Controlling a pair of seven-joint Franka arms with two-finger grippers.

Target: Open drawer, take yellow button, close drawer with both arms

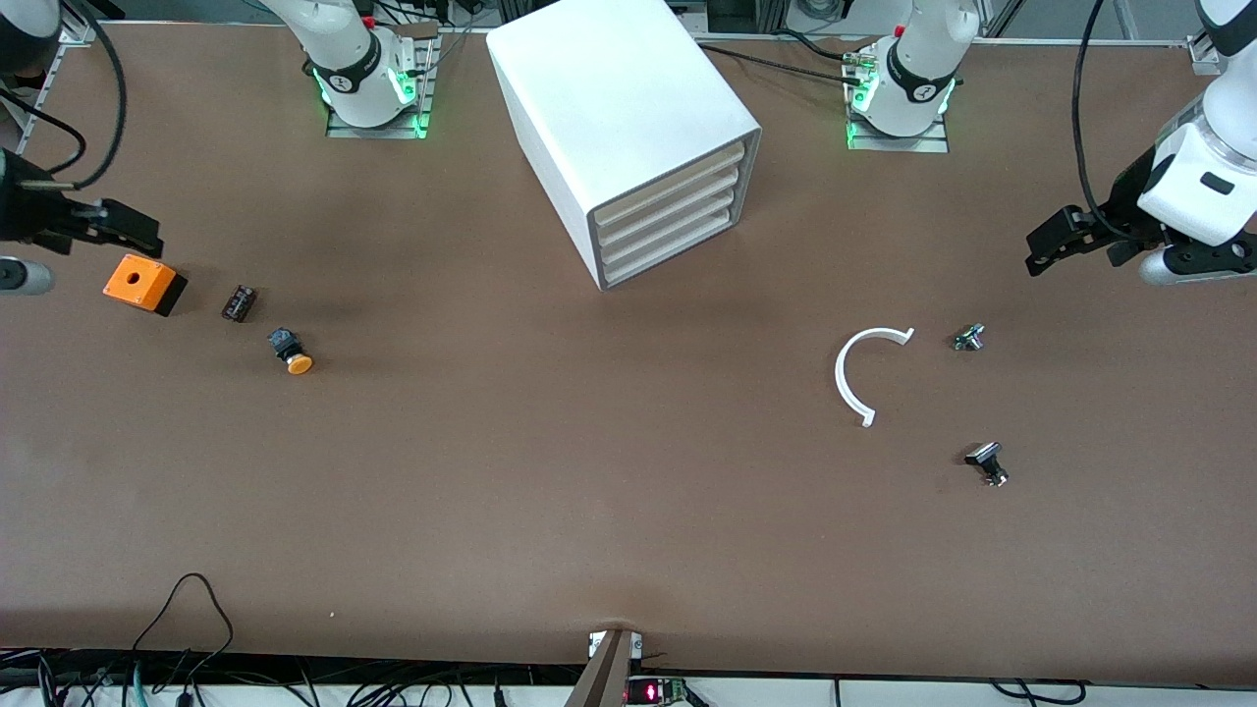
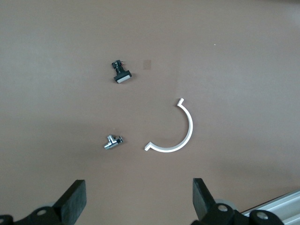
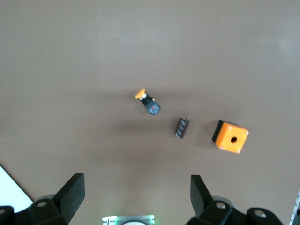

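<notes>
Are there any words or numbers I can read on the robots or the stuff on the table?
None can be read.
Round black badges on each arm's base: too small to read.
Red glowing display at the table's edge nearest the front camera: too blurred to read.
Cabinet, orange cube, button: no writing shows.
</notes>
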